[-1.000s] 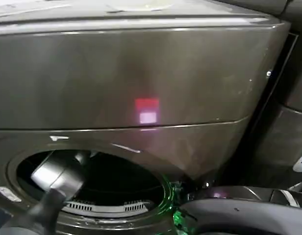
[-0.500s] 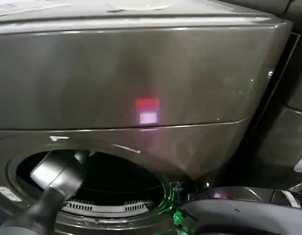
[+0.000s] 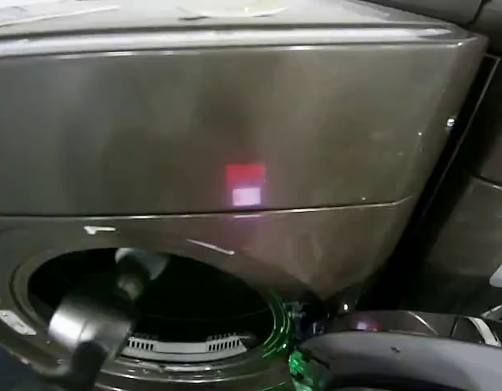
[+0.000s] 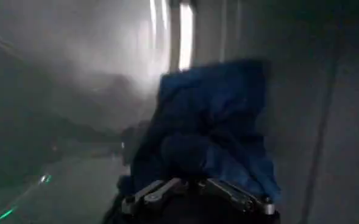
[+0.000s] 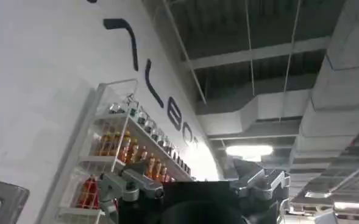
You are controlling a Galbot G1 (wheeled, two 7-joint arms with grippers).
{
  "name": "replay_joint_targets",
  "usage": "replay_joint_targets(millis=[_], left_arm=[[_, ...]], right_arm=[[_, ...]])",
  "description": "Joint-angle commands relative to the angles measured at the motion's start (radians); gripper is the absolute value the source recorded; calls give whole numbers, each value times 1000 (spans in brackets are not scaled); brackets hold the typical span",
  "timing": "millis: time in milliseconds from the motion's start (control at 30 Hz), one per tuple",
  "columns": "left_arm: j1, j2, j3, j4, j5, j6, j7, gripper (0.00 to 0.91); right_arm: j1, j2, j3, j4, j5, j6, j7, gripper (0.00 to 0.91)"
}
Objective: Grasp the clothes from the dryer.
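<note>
Clamping my left tool (image 4: pixel 194 182) on the clothes (image 4: pixel 209 128) inside the dryer (image 3: pixel 235 122), soft, light, gripped mid-bundle.

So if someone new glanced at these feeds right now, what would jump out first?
Probably the dark blue clothes bunched right in front of the left claw in the left wrist view, inside the dim drum. Next, the small red light glowing on the dryer front, with the left arm reaching into the round opening below it.
</note>
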Motion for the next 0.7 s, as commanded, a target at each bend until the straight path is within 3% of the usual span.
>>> replay_joint_targets(millis=[33,133,333,700], left_arm=[[364,-19,-321,-596,-115,41,-292,0],[499,-54,-387,-777,-130,13,-440,0],[617,-86,-424,-928,-191,-85,-632,0],[662,-97,-396,-959,-188,-64,-647,0]], right_arm=[[9,2,-13,1,-12,5,1,907],[17,4,-26,10,-10,6,4,907],[22,5,-32,11,-19,24,10,907],[3,1,-5,3,4,56,16,907]])
